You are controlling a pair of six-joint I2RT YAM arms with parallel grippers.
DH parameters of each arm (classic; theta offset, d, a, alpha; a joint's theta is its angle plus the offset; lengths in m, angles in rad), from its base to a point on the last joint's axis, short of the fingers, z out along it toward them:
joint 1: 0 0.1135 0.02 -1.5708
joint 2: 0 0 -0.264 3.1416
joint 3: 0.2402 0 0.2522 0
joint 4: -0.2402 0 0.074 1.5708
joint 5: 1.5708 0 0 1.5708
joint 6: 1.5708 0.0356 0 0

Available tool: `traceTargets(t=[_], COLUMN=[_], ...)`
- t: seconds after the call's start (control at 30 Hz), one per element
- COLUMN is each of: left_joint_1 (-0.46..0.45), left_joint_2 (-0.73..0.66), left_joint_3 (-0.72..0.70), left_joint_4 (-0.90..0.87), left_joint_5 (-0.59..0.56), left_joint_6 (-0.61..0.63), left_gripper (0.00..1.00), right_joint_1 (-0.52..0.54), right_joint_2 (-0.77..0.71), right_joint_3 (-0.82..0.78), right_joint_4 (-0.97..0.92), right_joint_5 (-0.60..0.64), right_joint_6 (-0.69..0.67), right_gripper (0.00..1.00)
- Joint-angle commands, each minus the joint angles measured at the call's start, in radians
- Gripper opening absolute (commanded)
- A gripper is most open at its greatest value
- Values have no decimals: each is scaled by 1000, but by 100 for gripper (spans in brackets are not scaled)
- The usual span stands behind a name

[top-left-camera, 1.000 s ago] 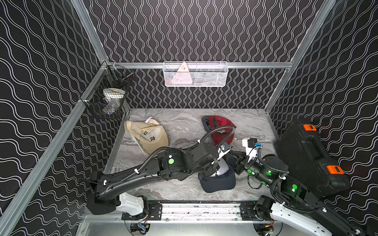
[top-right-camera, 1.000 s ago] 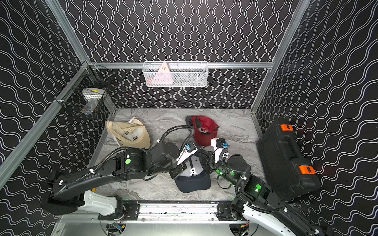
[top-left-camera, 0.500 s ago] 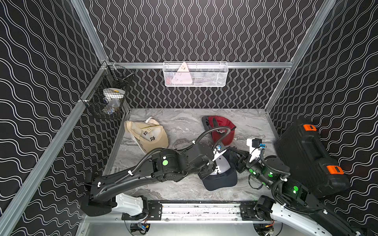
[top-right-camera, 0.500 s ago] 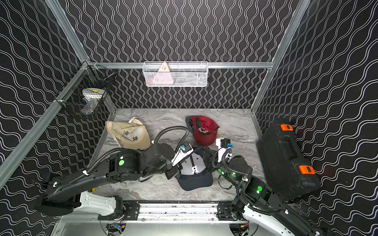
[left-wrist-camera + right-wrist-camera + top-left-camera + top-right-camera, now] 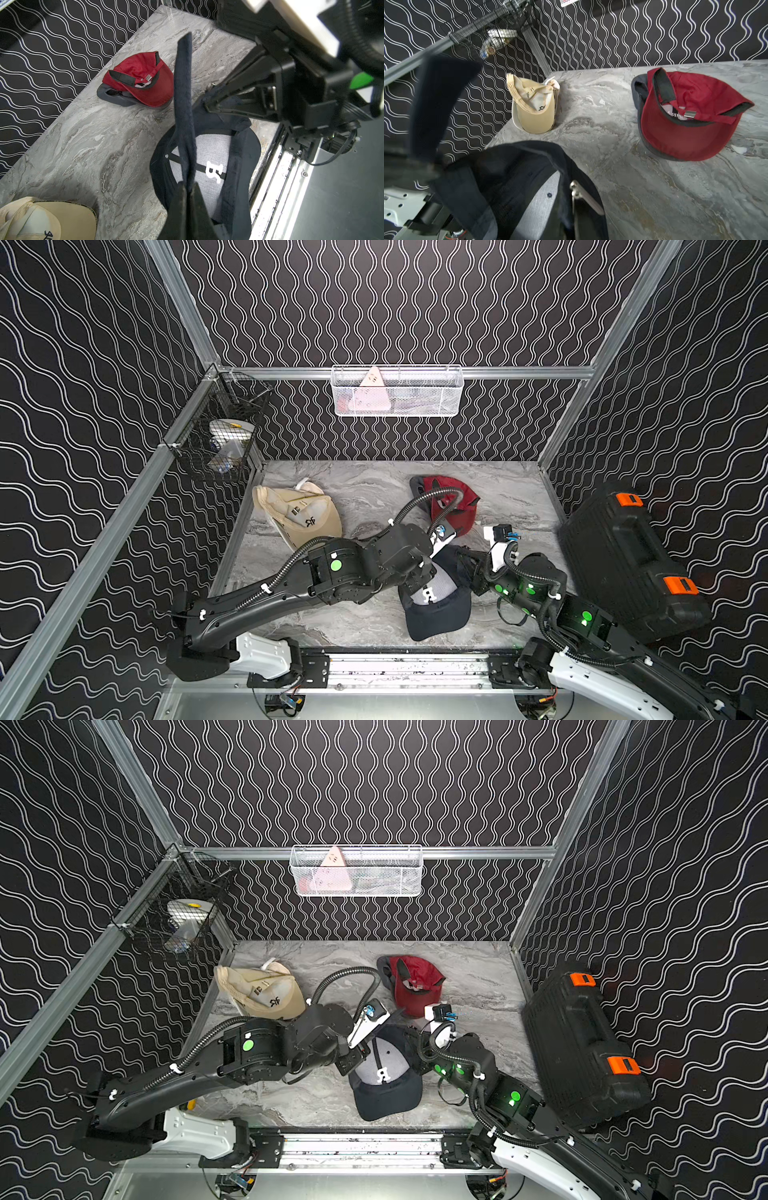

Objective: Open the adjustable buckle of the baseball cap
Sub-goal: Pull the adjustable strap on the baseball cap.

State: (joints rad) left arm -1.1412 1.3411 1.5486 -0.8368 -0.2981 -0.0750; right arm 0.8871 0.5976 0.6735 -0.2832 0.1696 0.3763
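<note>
Navy cap (image 5: 384, 1094) just in front of red cap (image 5: 415, 982); strap (image 5: 184, 93) pinched in left gripper (image 5: 188, 187); right gripper (image 5: 206, 104) at rear band, spread unclear. Pull strap straight through buckle (image 5: 583, 197), anchoring rear band.

Navy and grey cap (image 5: 386, 1100), red cap (image 5: 417, 982), beige cap (image 5: 266, 992), grey marbled tabletop (image 5: 478, 977), black white-waved walls (image 5: 374, 782)

The left gripper (image 5: 188, 192) pinches the dark blue strap (image 5: 182, 83) of the blue cap (image 5: 239, 166). From that cap, the red cap (image 5: 145, 83) lies between twelve and one o'clock and the tan cap (image 5: 41, 218) near ten o'clock.
</note>
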Motion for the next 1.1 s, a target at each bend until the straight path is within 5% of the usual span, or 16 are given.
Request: traceTargets(t=[0.0,0.27,1.07], left_joint_1=[43,180,568], left_joint_2=[-5,-4,20], left_joint_3=[-9,-31,-4], left_joint_4=[53,91,124], left_joint_5=[44,106,261], left_joint_6=[11,28,60], left_gripper=[0,0,0], right_joint_1=[1,1,1], right_joint_2=[-2,-39,-195], right_joint_3=[2,5,-7], right_joint_4=[-23,-72,-222], right_joint_5=[-5,20,146], right_joint_6=[5,3,10], right_gripper=[19,30,31])
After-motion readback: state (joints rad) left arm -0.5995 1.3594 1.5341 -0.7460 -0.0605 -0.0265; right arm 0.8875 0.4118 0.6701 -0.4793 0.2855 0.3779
